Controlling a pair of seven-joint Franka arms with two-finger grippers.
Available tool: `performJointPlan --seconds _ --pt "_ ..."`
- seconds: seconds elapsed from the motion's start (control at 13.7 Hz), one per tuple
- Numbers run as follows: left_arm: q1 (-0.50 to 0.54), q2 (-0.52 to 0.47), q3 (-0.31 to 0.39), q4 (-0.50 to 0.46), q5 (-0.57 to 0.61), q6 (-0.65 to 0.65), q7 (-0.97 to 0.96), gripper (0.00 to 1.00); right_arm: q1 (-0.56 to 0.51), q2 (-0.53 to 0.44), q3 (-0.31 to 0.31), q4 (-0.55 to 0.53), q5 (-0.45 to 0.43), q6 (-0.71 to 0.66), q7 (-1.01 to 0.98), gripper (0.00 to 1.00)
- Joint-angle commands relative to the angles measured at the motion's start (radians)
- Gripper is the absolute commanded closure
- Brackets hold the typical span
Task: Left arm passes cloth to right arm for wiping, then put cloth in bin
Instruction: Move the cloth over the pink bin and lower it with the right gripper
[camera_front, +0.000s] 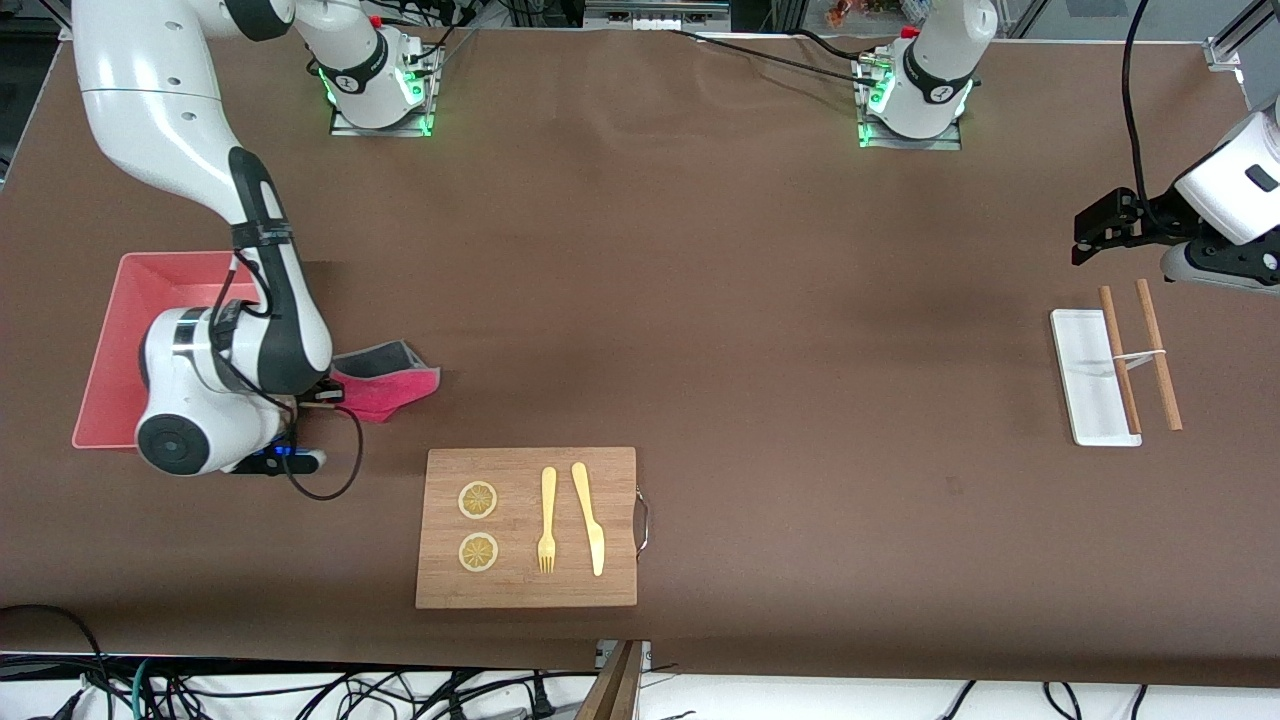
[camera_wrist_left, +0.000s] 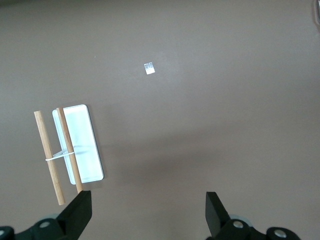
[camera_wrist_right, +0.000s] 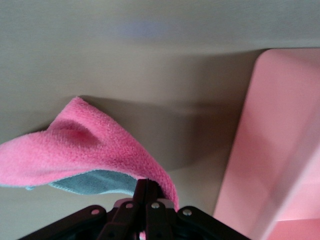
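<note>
Beside the salmon-pink rectangular plastic bin (camera_front: 120, 330), at the right arm's end of the brown counter (camera_front: 750, 300), the right end effector (camera_wrist_right: 145, 189) is clamped shut on one corner of the small soft cloth (camera_front: 385, 385), pinkish-red on one face and dark grey on the other. In the right wrist view the cloth (camera_wrist_right: 85, 150) fans out from the pinched corner and droops toward the counter, with the bin's upright wall (camera_wrist_right: 272, 140) just beside it. Judging by this, the wiping looks finished and the bin drop is the step in hand. To do it well, the arm should lift enough for the trailing fabric to clear the bin's wall, carry the whole cloth over the tub's middle, and only then release, so no corner hangs over the rim. Nearer the front camera lies a wooden cutting board (camera_front: 527, 527), well clear of that path. Over the other end, the left end effector (camera_wrist_left: 149, 210) waits with fingers wide apart above a flat white tray (camera_front: 1090, 375) and two wooden sticks (camera_front: 1140, 355)
</note>
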Motion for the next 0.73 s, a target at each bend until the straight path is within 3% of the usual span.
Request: performJointPlan --seconds 0.0,0.29,0.66 --pt "0.010 -0.017 -0.005 -0.020 -0.019 0.011 0.003 0.00 0.005 -0.078 0.001 0.001 -0.007 -0.067 -0.014 1.00" --pt "0.013 -0.017 -0.005 -0.026 -0.021 0.011 0.003 0.00 0.002 -0.198 0.004 0.071 -0.005 -0.243 -0.011 1.00" --pt "0.013 -0.018 -0.005 -0.028 -0.021 0.010 0.003 0.00 -0.036 -0.369 -0.002 0.082 -0.034 -0.423 -0.037 1.00"
